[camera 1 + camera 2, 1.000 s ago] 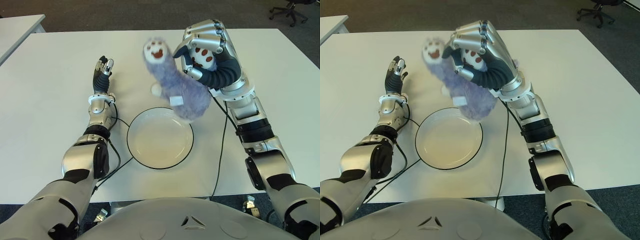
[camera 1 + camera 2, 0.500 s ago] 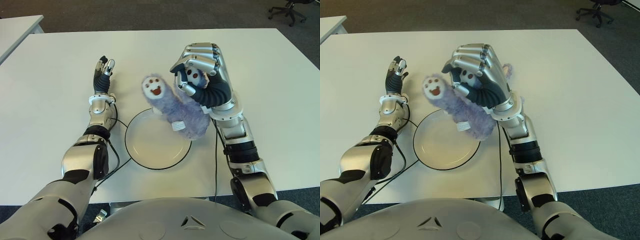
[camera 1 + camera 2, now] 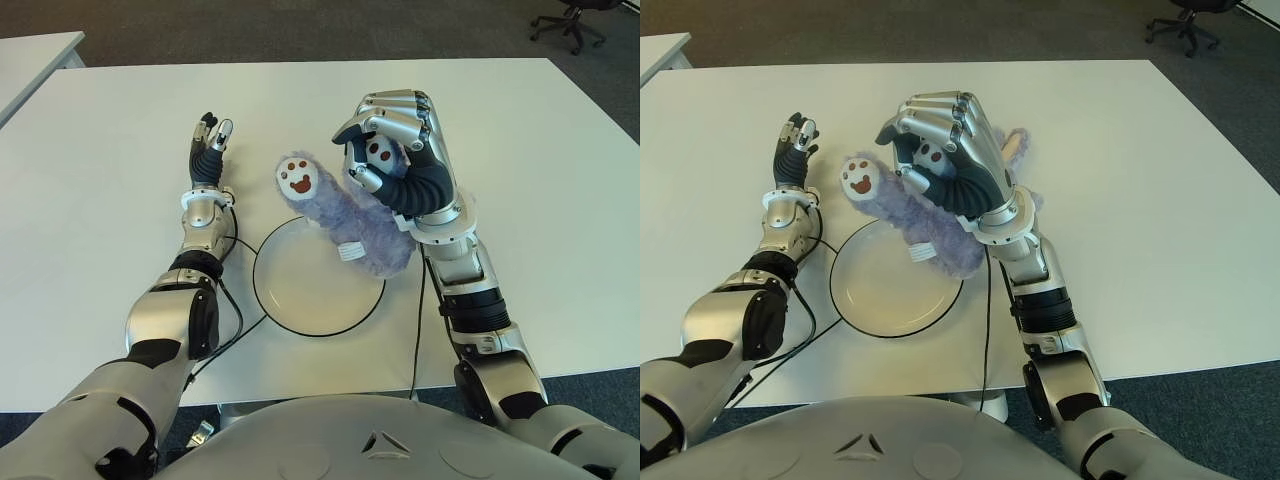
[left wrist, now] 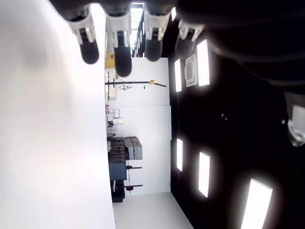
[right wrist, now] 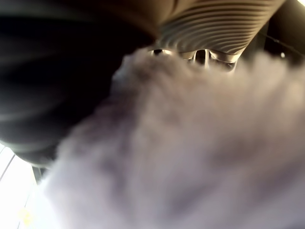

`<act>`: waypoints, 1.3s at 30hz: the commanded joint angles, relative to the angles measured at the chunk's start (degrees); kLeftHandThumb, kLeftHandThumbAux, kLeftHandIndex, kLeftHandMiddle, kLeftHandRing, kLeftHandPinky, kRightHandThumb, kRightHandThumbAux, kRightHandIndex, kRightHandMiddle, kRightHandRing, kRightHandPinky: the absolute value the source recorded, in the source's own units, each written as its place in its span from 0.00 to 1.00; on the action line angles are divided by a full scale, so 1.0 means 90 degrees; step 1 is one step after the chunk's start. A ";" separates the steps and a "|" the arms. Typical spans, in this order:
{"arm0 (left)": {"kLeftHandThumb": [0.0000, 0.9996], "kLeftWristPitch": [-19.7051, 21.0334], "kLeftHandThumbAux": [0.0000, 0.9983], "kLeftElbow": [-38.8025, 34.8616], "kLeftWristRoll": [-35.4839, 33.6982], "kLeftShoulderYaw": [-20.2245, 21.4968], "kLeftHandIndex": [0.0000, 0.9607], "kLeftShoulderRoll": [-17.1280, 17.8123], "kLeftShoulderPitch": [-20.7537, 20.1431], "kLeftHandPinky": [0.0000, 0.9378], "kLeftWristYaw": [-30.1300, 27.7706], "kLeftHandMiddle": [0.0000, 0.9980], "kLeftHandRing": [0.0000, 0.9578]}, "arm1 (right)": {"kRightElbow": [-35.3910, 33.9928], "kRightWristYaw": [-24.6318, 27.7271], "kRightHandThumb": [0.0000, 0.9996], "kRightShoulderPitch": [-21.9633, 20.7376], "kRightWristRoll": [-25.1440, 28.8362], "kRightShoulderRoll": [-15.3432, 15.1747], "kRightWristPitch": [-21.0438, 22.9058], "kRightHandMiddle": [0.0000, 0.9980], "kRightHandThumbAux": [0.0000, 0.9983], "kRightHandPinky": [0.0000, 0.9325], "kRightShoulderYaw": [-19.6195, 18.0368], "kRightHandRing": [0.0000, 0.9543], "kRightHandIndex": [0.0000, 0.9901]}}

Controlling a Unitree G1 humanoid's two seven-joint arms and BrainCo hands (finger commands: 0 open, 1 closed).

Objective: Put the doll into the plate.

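The robot's silver right hand (image 3: 395, 150) grips a fluffy lilac plush doll with white, brown-padded paws (image 3: 352, 222), its fingers curled around one of the toy's legs while the body hangs down below the palm. The doll's lower end dangles over the far right rim of the round white plate with a thin black edge (image 3: 310, 300), which lies on the white table (image 3: 80, 220) just beneath and to the left of the hand. The other leg juts out to the hand's left, paw sole up. The right wrist view shows little but fur pressed against the palm, which fits a firm hold.

The left hand (image 3: 208, 140) shows well to the left of the doll, beyond the plate's far left edge, its fingers straight and holding nothing.

The task looks close to its end, with the toy yet to be lowered and freed. The risk lies in placement: the body hangs at the rim rather than over the plate's middle, so a release here could let the soft toy flop onto the table. The long fur may also cling to the fingers as they part, dragging the doll off target.
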 commanded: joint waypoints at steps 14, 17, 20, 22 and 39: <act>0.00 0.0384 0.38 0.0392 -0.0027 -0.0024 0.00 -0.0265 0.0684 0.11 -0.0123 0.06 0.10 | 0.1146 0.0385 0.71 -0.0405 0.0633 -0.0068 -0.0975 0.75 0.72 0.90 0.0459 0.83 0.43; 0.00 0.0387 0.38 0.0395 -0.0034 -0.0013 0.00 -0.0277 0.0688 0.12 -0.0113 0.07 0.11 | 0.1399 0.0424 0.71 -0.0493 0.0716 -0.0088 -0.1162 0.77 0.72 0.92 0.0468 0.85 0.42; 0.00 0.0397 0.38 0.0393 -0.0018 -0.0016 0.00 -0.0281 0.0687 0.12 -0.0061 0.08 0.11 | 0.1721 0.0403 0.71 -0.0584 0.0664 -0.0061 -0.1355 0.77 0.72 0.92 0.0448 0.86 0.42; 0.00 0.0394 0.38 0.0394 -0.0008 -0.0020 0.00 -0.0281 0.0689 0.11 -0.0038 0.07 0.12 | 0.1850 0.0409 0.71 -0.0623 0.0637 -0.0057 -0.1445 0.78 0.72 0.92 0.0436 0.87 0.42; 0.00 0.0297 0.38 0.0553 -0.0038 0.0041 0.00 -0.0280 0.0681 0.14 -0.0190 0.11 0.18 | 0.2497 0.1234 0.71 -0.0982 0.1011 0.0089 -0.1295 0.79 0.72 0.89 0.1131 0.85 0.44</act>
